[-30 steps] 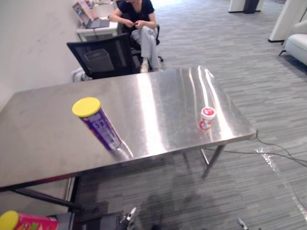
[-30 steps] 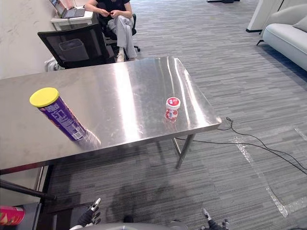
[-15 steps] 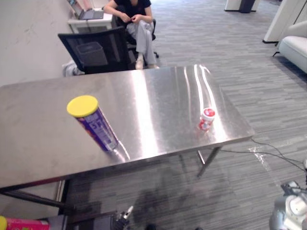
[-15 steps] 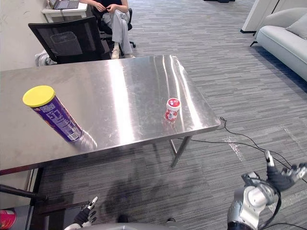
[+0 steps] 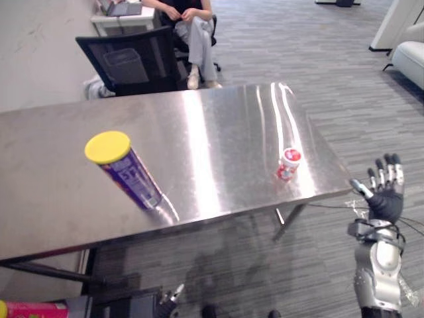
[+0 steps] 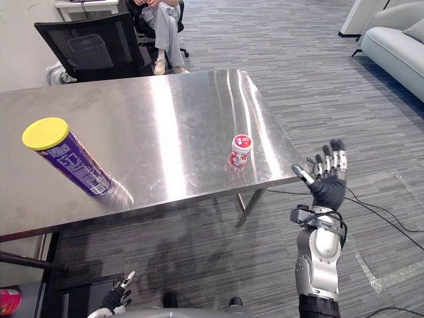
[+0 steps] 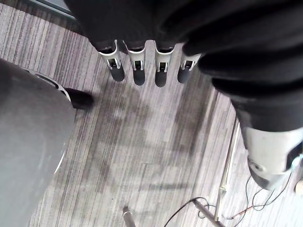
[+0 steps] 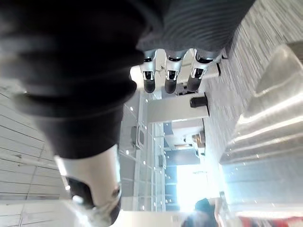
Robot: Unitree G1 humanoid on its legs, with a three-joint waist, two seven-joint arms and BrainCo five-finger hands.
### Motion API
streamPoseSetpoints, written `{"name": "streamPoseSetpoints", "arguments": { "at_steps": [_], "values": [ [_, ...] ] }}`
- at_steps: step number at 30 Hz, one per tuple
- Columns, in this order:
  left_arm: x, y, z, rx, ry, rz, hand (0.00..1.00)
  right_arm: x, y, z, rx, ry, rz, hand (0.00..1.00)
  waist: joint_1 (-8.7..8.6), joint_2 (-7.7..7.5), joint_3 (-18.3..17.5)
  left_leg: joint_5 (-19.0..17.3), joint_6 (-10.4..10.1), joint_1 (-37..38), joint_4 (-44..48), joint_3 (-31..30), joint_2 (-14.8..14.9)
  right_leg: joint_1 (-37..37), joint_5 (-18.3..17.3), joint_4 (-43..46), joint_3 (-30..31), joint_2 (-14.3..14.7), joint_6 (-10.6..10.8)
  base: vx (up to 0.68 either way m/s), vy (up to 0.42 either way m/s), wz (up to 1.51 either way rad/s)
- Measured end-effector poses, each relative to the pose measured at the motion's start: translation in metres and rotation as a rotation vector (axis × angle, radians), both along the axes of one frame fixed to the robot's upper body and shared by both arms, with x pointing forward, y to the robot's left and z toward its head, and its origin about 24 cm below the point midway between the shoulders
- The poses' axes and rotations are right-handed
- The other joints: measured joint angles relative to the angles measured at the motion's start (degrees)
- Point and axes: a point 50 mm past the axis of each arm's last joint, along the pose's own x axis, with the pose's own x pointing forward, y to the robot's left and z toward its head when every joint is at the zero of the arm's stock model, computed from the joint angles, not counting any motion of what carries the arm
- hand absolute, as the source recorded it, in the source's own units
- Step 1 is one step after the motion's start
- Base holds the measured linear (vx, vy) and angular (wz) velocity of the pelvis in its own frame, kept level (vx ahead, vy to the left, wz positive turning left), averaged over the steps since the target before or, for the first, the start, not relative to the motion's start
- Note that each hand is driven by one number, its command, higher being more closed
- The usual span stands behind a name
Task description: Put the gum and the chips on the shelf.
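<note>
1. Two task things stand on the steel table (image 5: pixel 218 126) in the left eye view. The chips tube (image 5: pixel 129 175), purple with a yellow lid, is at about 9 o'clock of the gum tub (image 5: pixel 288 164) and well apart from it. The gum tub sits near the table's right edge, close to the front corner. The right hand (image 5: pixel 384 195) is raised off the table past that corner, at about 4 o'clock of the gum and apart from it. Its fingers are straight and spread, with nothing in them. Carpet lies below it and to its right.
2. Right eye view: the left hand (image 6: pixel 119 296) hangs low at 7 o'clock of the frame, below the table's front edge and well apart from the chips tube. A black chair (image 6: pixel 86 50) and a seated person (image 6: pixel 159 20) are beyond the far edge at 11 o'clock. A sofa (image 6: pixel 397 43) is at 2 o'clock, across open floor.
3. Left wrist view: the left fingers (image 7: pixel 137 71) are straight and point at the carpet, holding nothing.
4. Right wrist view: the right fingers (image 8: pixel 170 78) are straight and empty, with the shiny table top beyond them.
</note>
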Motion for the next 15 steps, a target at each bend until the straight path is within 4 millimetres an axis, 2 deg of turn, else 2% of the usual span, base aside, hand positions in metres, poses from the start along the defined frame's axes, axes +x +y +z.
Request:
{"name": "streamPoseSetpoints", "arguments": {
  "at_steps": [4, 15],
  "values": [
    [-0.002, 0.000, 0.000, 0.002, 0.002, 0.003, 0.00, 0.004, 0.013, -0.017, -0.007, 0.088, 0.117, 0.00, -0.37, 0.02, -0.01, 0.12, 0.16, -0.07, -0.03, -0.86, -0.11, 0.27, 0.00, 0.08, -0.96, -0.14, 0.01, -0.01, -0.011, 0.09],
    [-0.004, 0.001, -0.001, 0.006, 0.007, -0.001, 0.00, 0.008, 0.013, -0.038, 0.013, 0.176, 0.070, 0.00, -0.51, 0.18, -0.01, 0.59, 0.81, -0.08, -0.33, -2.43, -0.70, 1.06, -0.01, 0.09, -2.40, -0.57, 0.02, -0.01, -0.002, 0.07]
  ]
}}
